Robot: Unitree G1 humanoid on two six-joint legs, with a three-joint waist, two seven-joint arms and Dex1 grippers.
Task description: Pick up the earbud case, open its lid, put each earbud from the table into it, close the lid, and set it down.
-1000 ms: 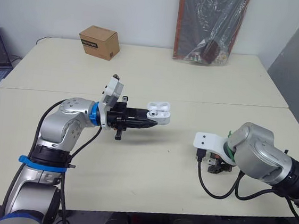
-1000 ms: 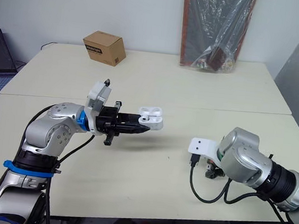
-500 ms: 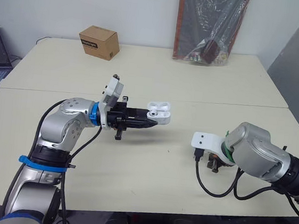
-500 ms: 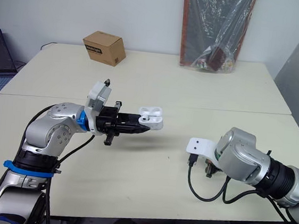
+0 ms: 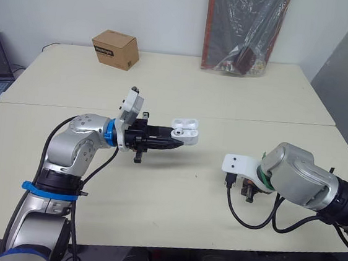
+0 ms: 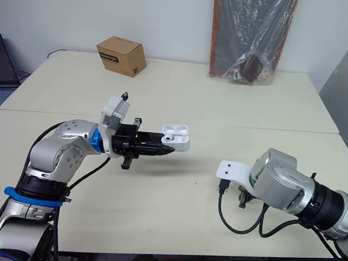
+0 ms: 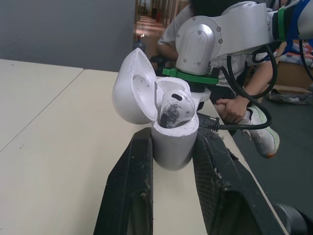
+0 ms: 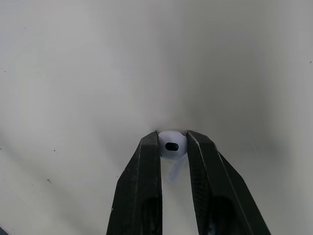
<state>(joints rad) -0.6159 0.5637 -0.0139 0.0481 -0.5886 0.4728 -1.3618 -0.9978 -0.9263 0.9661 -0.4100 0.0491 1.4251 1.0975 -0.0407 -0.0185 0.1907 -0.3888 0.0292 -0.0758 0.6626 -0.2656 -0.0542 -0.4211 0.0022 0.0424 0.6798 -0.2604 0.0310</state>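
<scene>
The white earbud case (image 7: 168, 142) is smooth and rounded. Its lid is hinged open and one earbud (image 7: 172, 108) sits inside. The left gripper (image 7: 174, 139) is clamped on its base, holding it above the middle of the bench (image 5: 173, 199). At 4 o'clock from it, the right gripper (image 8: 172, 136) pinches the second earbud (image 8: 171, 145) low over the bench. Since a second ago the right arm has edged slightly toward 9 o'clock, while the case and left arm are unchanged.

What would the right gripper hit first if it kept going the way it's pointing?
Probably the table: the right gripper points down at it, shut on the earbud, so the earbud would touch first. How near is unclear.
</scene>
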